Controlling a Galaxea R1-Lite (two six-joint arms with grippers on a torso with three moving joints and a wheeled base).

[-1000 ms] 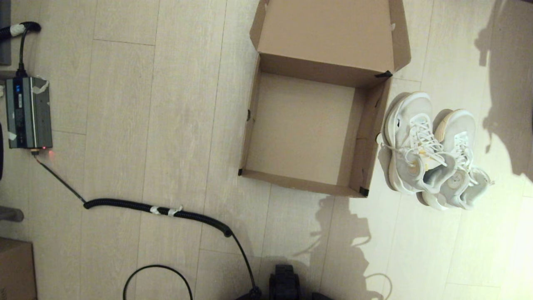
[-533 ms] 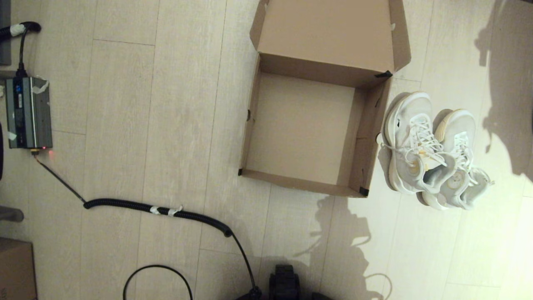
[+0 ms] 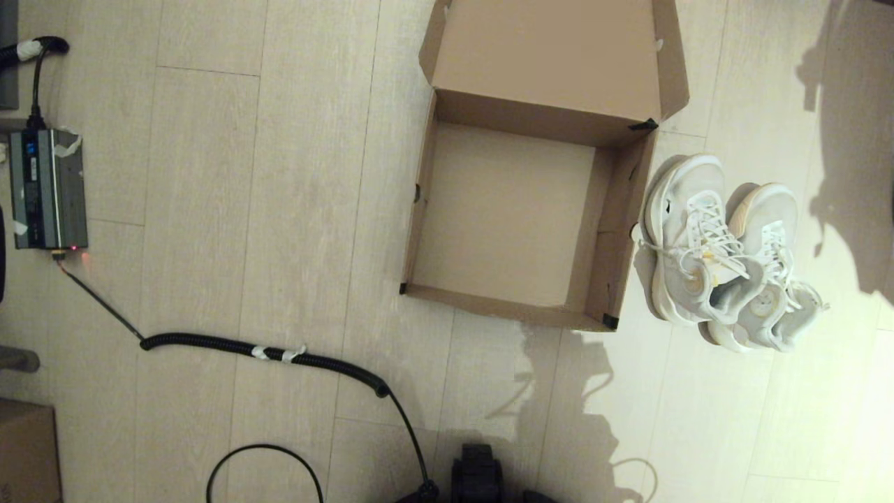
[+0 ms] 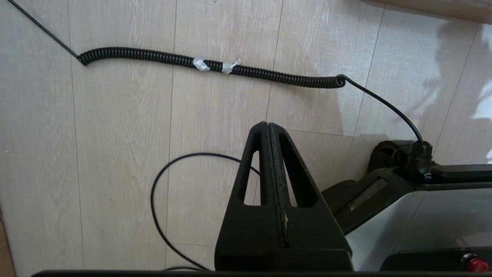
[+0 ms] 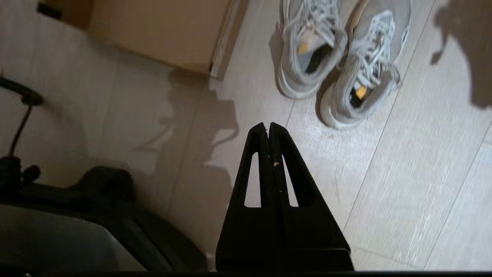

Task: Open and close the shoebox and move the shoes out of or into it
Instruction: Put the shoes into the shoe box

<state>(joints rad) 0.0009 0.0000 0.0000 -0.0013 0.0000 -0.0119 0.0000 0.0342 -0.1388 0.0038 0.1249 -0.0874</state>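
- The shoebox (image 3: 517, 209) sits on the pale plank floor (image 3: 279, 209) with its hinged lid (image 3: 548, 52) thrown back on the far side; black tape marks its corners and nothing lies inside.
- The shoes (image 3: 726, 255), white mesh sneakers, stand together on the floor just beside the box's right wall, toes pointing away from the robot, the two touching each other.
- The right end effector (image 5: 268, 129) hangs over bare floor on the near side of the shoes, apart from them, its fingers pressed together on nothing.
- The left end effector (image 4: 268, 127) is parked high by the robot's base (image 4: 423, 215), fingers pressed together and holding nothing, above a coiled black cable (image 4: 211, 66).
- A grey power unit (image 3: 47, 188) lies far to the left.
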